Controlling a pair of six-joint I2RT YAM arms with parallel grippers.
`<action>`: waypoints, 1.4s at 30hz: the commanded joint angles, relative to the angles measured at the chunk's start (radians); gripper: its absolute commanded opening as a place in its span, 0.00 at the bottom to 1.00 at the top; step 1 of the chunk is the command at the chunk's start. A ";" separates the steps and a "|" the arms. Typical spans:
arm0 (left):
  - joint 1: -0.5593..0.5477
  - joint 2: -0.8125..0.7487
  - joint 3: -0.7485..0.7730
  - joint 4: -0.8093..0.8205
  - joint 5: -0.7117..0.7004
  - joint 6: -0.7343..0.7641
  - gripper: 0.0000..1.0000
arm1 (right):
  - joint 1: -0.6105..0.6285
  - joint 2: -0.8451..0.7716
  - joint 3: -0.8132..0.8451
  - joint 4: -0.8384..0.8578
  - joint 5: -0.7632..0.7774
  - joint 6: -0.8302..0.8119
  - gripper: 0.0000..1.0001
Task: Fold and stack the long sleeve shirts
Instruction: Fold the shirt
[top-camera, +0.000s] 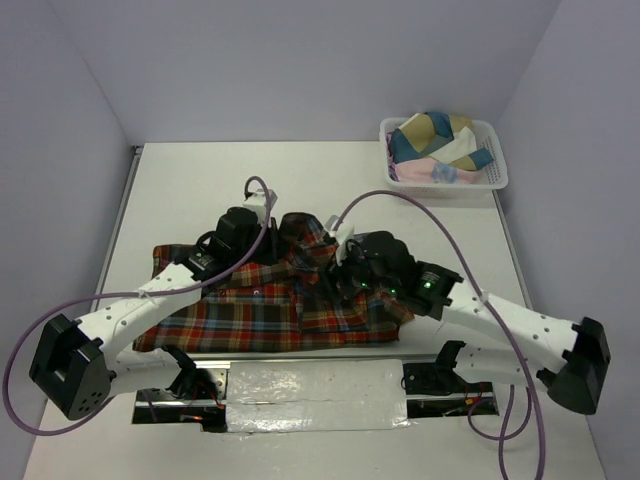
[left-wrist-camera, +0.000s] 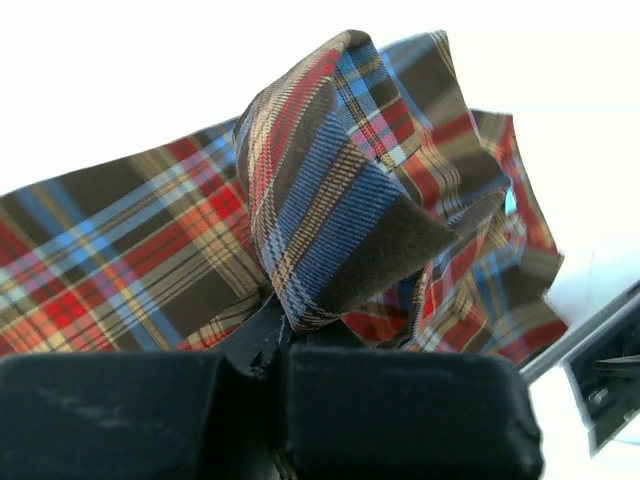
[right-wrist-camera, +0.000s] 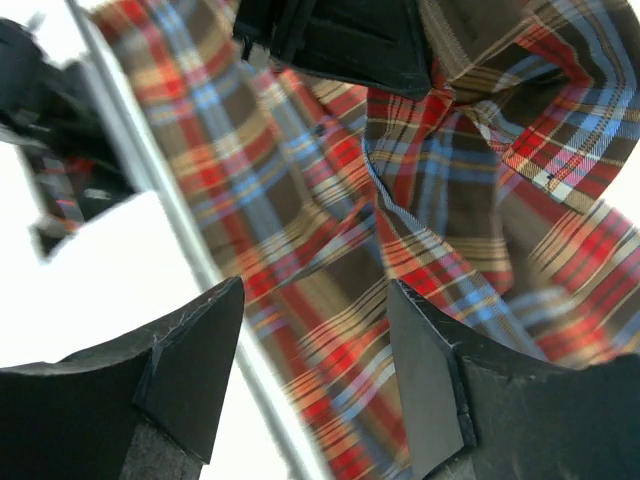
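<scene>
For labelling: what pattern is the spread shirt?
Shirt: red, brown, blue plaid; clearest in left wrist view.

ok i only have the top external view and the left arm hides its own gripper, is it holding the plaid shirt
observer: yes, in the left wrist view the left gripper is shut on a raised fold of the plaid shirt.
operator: and the right one, got anything in it
observer: no, the right wrist view shows the right gripper open. There is nothing between its fingers, and the shirt cloth lies beyond them.
</scene>
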 joint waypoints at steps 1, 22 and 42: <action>0.034 -0.002 0.056 0.027 0.029 -0.137 0.00 | 0.028 0.094 0.057 0.125 0.107 -0.190 0.68; 0.105 -0.025 -0.001 0.101 0.135 -0.188 0.08 | 0.034 0.521 0.178 0.306 0.099 -0.179 0.05; 0.221 -0.116 -0.095 -0.170 0.738 1.113 0.82 | -0.073 0.317 0.069 0.104 -0.363 -0.293 0.00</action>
